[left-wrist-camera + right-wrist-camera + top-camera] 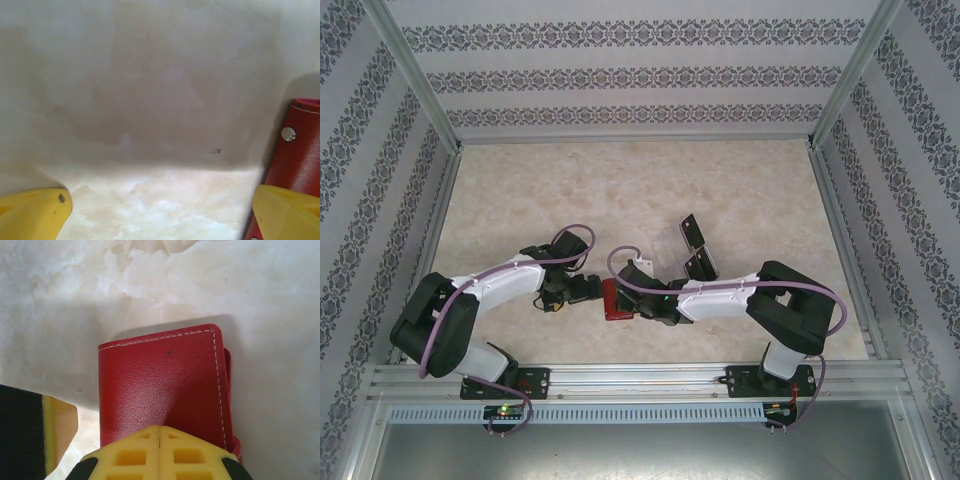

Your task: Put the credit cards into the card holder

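Evidently the right gripper (160,452), jaws clenched empty, pins the card holder (160,385) steady; the left gripper (160,200) hovers just left, jaws released.

White-and-black arms (495,288) carry purple cables (582,232) and yellow gripper fingers (32,212).

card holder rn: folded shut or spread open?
Folded shut. The card holder lies with its red stitched outer cover up and a second layer's edge beneath it. Whether the snap is fastened: cannot tell.
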Tool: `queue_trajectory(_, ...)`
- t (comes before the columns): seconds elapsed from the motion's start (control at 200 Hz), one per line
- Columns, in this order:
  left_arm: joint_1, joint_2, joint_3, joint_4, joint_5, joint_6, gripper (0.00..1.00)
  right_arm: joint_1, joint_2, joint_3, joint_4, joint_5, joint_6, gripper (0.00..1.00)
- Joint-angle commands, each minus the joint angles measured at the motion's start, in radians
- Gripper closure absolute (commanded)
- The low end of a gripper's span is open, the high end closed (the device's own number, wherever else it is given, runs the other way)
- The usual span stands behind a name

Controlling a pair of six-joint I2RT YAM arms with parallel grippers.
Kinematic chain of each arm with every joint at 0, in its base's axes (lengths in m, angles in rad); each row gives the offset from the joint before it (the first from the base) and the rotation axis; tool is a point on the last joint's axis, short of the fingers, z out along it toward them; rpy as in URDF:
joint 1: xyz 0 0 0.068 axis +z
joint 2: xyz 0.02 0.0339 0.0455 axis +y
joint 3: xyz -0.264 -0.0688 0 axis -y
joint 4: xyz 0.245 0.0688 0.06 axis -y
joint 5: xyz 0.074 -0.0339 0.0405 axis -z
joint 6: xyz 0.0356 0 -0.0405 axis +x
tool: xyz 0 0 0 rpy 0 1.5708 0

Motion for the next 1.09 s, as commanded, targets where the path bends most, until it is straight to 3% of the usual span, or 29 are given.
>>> queue_trajectory(0.0,-0.010,0.057,-0.063,-0.024,-0.037,0.008,0.03,0.042,0.169,-0.136,-0.329,-0.073,0.052,1.00)
queue_trajectory(0.365,-0.011,0.059,-0.069,-0.014,-0.035,0.008,0.02,0.059,0.021,-0.197,-0.419,-0.016,0.097,1.00)
queue_trajectory(0.734,-0.009,0.059,-0.061,-0.023,-0.036,0.014,0.02,0.062,0.157,-0.146,-0.376,-0.055,0.084,1.00)
queue_trajectory(1.089,-0.010,0.053,-0.044,-0.035,-0.037,0.020,0.02,0.042,-0.007,-0.116,-0.486,-0.004,0.040,1.00)
